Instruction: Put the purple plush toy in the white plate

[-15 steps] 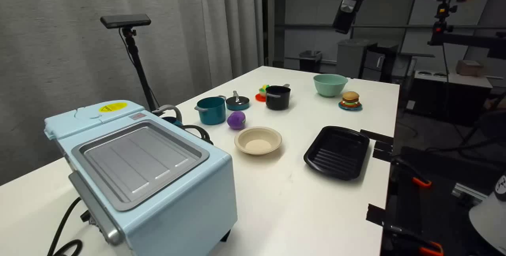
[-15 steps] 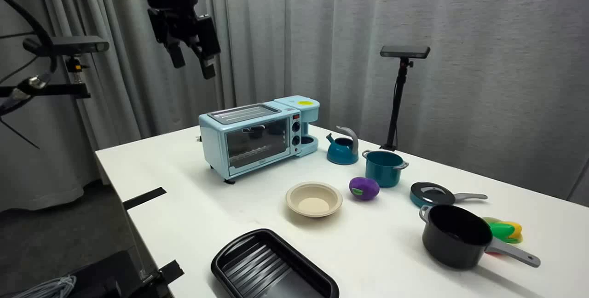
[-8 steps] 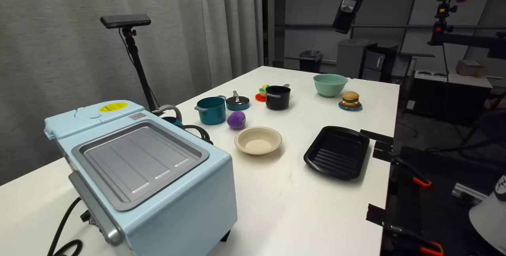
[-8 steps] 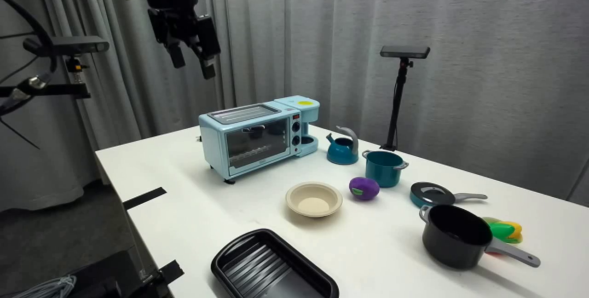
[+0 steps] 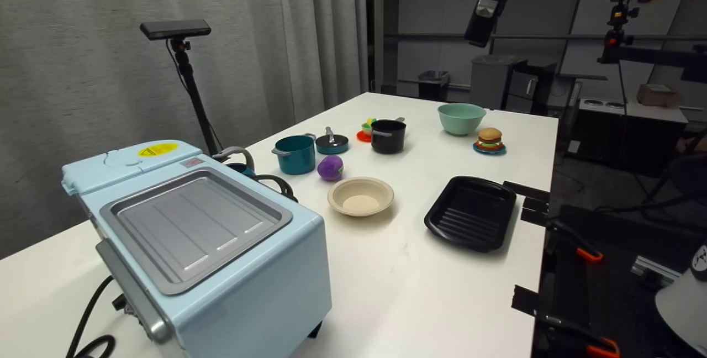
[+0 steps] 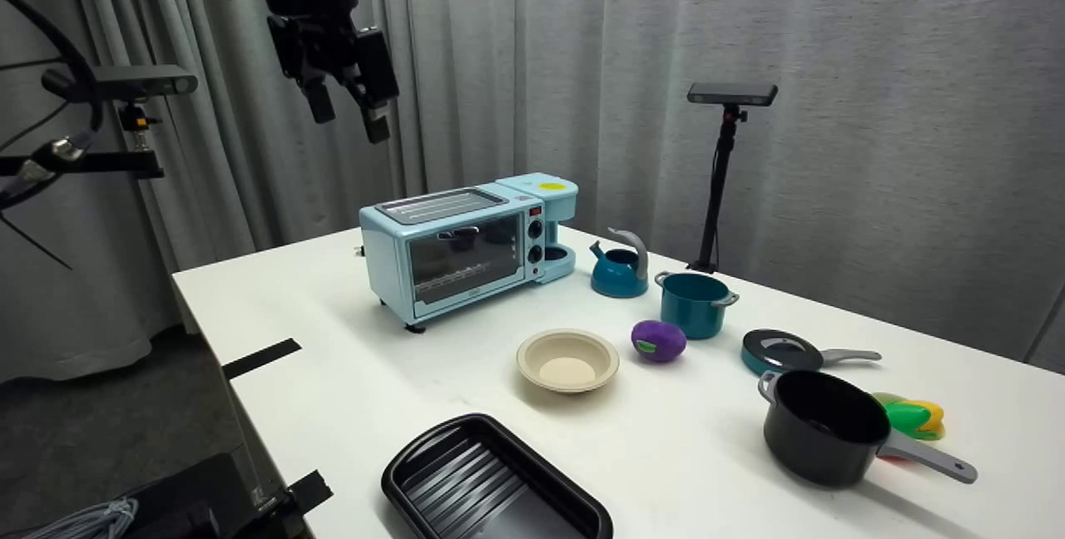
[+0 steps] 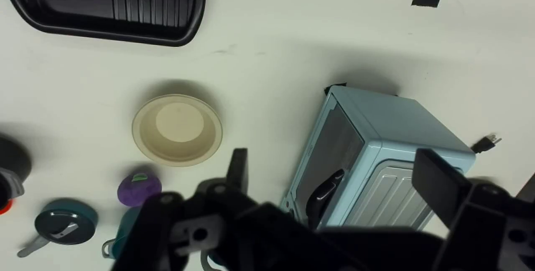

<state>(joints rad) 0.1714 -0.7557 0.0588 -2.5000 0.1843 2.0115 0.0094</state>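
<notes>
The purple plush toy point(image 5: 330, 168) lies on the white table in both exterior views point(image 6: 658, 340), close to a teal pot. In the wrist view, the toy point(image 7: 139, 189) is partly near the dark gripper body. The cream-white plate point(image 5: 360, 203) stands beside the toy, apart from it, with nothing in it point(image 6: 568, 373). It also shows whole in the wrist view point(image 7: 179, 122). My gripper point(image 6: 349, 119) is high above the table, far from toy and plate. Its fingers point(image 7: 332, 156) are wide apart with nothing between them. In an exterior view only part of the gripper point(image 5: 478, 37) shows at the top.
A light blue toaster oven point(image 6: 462, 248) stands beside the plate. A black ribbed tray point(image 5: 472, 211) lies near the table edge. The teal pot point(image 6: 693, 306), a lidded pan point(image 6: 782, 350), a black pot point(image 6: 824, 431), a kettle point(image 6: 620, 274), a green bowl point(image 5: 461, 119) and a toy burger point(image 5: 490, 138) stand around.
</notes>
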